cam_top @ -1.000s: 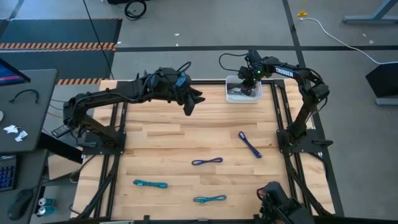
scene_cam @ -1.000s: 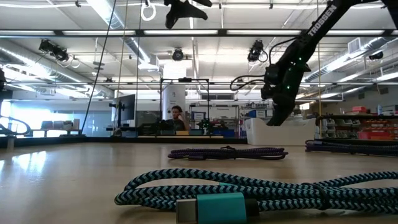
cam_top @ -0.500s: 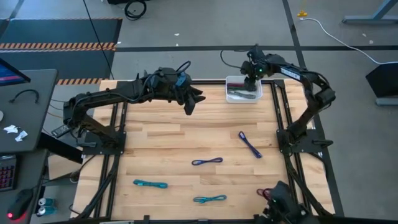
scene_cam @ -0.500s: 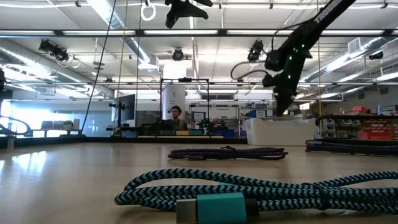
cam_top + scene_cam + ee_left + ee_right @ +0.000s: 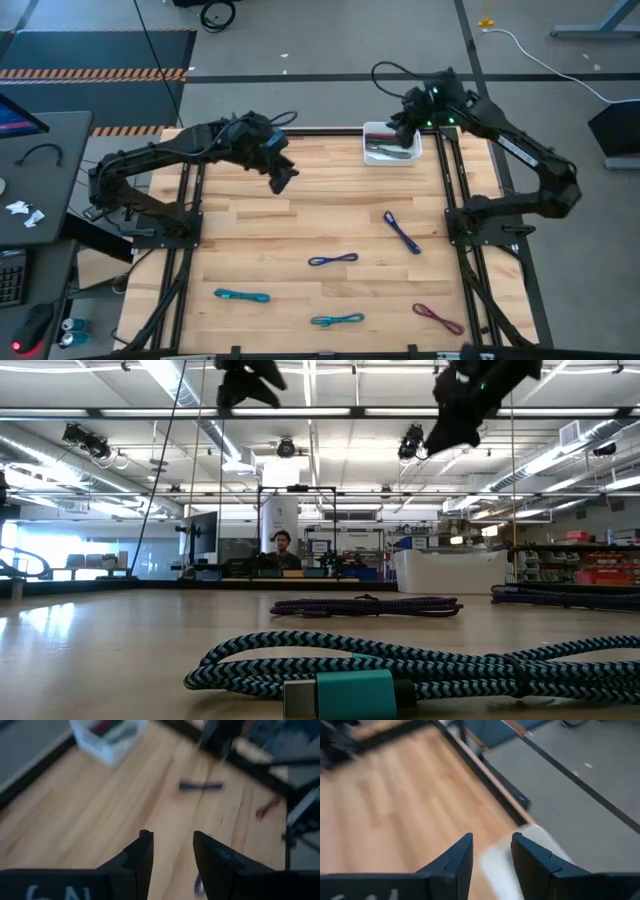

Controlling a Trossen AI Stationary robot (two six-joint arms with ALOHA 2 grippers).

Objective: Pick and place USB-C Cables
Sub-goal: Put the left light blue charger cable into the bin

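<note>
bin contents too small to tell, teal cable cut off at low view's edge

Table middle mostly open. Cables scattered near front: blue, purple, two teal, maroon. Bin at far edge. Both arms raised, clear of the surface.

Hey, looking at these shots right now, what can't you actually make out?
- White rectangular bin, high view: the cables inside are too small to count.
- Right gripper, right wrist view: motion blur smears the bin below.
- Teal braided cable, low view: cut off by the right edge.
</note>
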